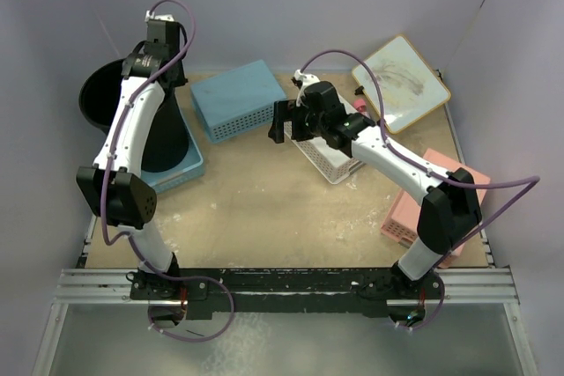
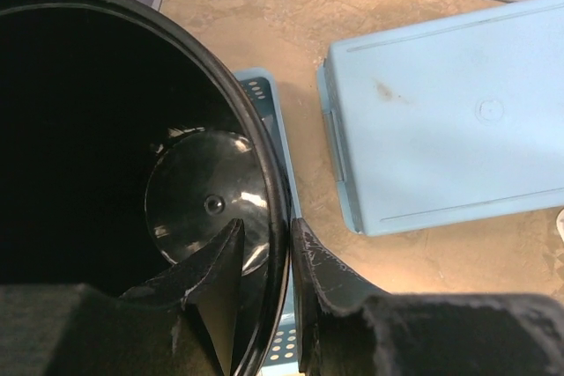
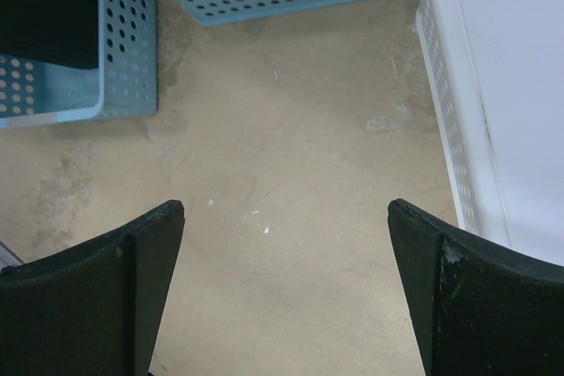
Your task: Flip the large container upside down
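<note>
The large container [image 1: 110,99] is a tall round black bin at the far left, mouth up, its base inside a light blue perforated basket [image 1: 181,173]. The left wrist view looks down into the bin [image 2: 106,129] at its glossy flat base. My left gripper [image 1: 139,70] [image 2: 267,224] is shut on the bin's right rim, with one finger inside and one outside. My right gripper [image 1: 280,121] [image 3: 286,209] is open and empty above bare table in the middle. The bin's black side [image 3: 44,6] shows at the top left of the right wrist view.
A light blue basket [image 1: 238,99] [image 2: 449,112] lies upside down at the back centre. A white basket [image 1: 330,160] [image 3: 502,103] lies beside the right gripper. A pink basket [image 1: 427,204] is at the right. A white board [image 1: 401,81] is at the back right.
</note>
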You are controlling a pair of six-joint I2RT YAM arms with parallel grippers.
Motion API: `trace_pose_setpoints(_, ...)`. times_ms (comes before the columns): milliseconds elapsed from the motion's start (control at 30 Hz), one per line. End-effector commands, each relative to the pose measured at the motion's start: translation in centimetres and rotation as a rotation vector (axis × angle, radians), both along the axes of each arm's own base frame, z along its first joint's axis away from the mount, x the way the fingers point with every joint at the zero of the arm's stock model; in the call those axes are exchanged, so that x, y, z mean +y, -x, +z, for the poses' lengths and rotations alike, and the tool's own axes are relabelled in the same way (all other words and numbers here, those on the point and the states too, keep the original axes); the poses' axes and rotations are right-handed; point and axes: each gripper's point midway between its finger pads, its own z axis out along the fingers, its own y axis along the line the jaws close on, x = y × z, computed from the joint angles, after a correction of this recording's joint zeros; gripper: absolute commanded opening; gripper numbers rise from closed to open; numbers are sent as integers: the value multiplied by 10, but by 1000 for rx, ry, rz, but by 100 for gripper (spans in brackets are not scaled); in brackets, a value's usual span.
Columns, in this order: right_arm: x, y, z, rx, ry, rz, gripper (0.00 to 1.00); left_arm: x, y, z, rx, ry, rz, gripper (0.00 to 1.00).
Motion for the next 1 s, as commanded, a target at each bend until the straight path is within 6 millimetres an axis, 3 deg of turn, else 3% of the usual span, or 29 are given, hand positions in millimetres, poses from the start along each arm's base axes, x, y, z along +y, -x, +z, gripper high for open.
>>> trace_pose_setpoints(0,-3,6,11,-22,-33,-4,100,5,0,-17,32,-17,18,23)
trace_pose_setpoints(267,2,2,16,-29,-40,4,100,11,1,-24,44,-52,35,4)
trace_pose_setpoints(367,5,1,17,-28,-58,12,100,12,4,-9,23,-53,37,0)
trace_pose_setpoints(533,11,-2,20,-26,-72,20,100,22,20,53,-96,-90,54,0)
trace_pose_setpoints(833,8,-2,28,-53,-87,5,100,32,70,170,-367,-56,91,0)
trace_pose_setpoints(967,5,2,28,-58,-91,6,100,28,90,203,-437,-20,64,0)
